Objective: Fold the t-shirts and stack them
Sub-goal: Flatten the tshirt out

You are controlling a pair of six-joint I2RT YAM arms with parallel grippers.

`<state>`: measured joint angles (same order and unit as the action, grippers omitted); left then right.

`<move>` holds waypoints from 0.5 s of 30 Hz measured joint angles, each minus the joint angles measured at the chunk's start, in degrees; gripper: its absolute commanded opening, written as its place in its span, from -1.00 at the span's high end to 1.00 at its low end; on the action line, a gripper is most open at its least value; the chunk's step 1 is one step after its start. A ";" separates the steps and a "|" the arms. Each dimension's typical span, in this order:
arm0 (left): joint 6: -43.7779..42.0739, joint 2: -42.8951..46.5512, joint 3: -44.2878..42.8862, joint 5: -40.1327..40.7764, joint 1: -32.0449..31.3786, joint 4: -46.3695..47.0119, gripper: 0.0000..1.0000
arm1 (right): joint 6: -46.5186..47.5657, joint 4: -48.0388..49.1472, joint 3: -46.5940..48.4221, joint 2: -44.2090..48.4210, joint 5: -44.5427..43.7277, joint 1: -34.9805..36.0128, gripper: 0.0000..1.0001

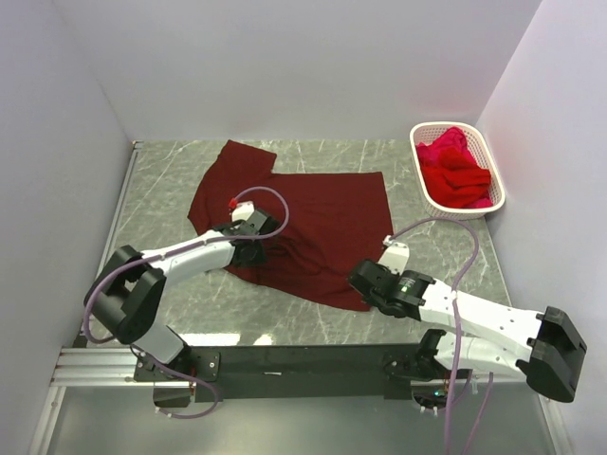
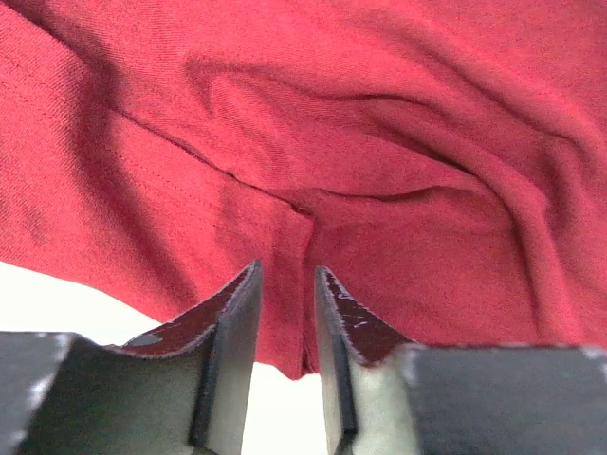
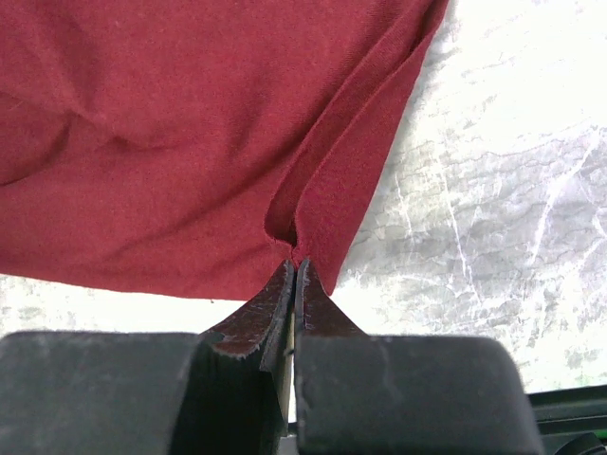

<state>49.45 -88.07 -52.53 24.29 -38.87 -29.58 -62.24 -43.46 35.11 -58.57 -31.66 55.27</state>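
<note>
A dark maroon t-shirt (image 1: 322, 218) lies spread on the marble table. My left gripper (image 1: 251, 235) is at the shirt's near left edge. In the left wrist view its jaws (image 2: 286, 270) stand narrowly apart with a creased fold of the shirt (image 2: 379, 142) between them, not pinched. My right gripper (image 1: 368, 277) is at the shirt's near right corner. In the right wrist view it (image 3: 296, 265) is shut on the hem of the shirt (image 3: 142, 142), which puckers at the tips. Brighter red shirts (image 1: 455, 171) lie heaped in the basket.
A white slotted basket (image 1: 418, 163) stands at the back right near the right wall. White walls close in the marble table (image 1: 171, 180) on three sides. Bare marble (image 3: 493, 190) shows right of the shirt's corner. Purple cables loop above both arms.
</note>
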 measured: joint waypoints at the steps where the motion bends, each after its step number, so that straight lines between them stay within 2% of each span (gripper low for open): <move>1: -0.02 -0.42 0.00 0.20 0.00 0.04 0.25 | -0.13 -0.04 0.00 0.11 0.00 0.00 1.00; 11: -0.35 -5.18 0.00 0.59 0.00 3.32 0.26 | -1.07 -0.35 -0.96 1.81 0.11 0.00 1.00; 15: -0.50 -5.35 0.00 0.66 0.00 4.68 0.54 | -1.16 -0.35 -0.98 2.01 0.17 0.00 1.00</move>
<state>48.95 -93.43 -52.53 24.95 -38.87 -24.91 -63.40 -43.81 34.13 -56.55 -31.48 55.27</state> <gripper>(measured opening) 0.298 0.010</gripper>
